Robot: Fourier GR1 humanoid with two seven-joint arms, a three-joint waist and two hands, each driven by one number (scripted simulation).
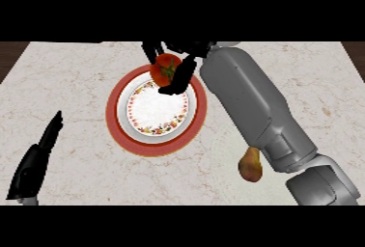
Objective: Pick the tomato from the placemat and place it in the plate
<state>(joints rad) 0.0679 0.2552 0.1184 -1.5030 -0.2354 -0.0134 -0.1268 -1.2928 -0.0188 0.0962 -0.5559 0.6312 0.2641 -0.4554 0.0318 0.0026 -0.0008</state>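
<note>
right hand (175,62): fingers curled round tomato (164,69), over far rim of plate (158,129) | plate on red placemat (114,116) | left hand (34,161): fingers straight, at left edge | pear (249,165) beside right forearm

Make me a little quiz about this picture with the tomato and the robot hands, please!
1. True or false: the tomato is lying flat in the middle of the plate.
2. Which hand has its fingers curled round the tomato? A) left hand B) right hand C) neither
3. Fill in: the brownish pear lies on the marble counter, beside the right ____.

Key
1. False: it is held in the hand over the plate's far rim, above the red placemat.
2. B: the left hand rests open at the view's lower left.
3. Forearm.
</note>
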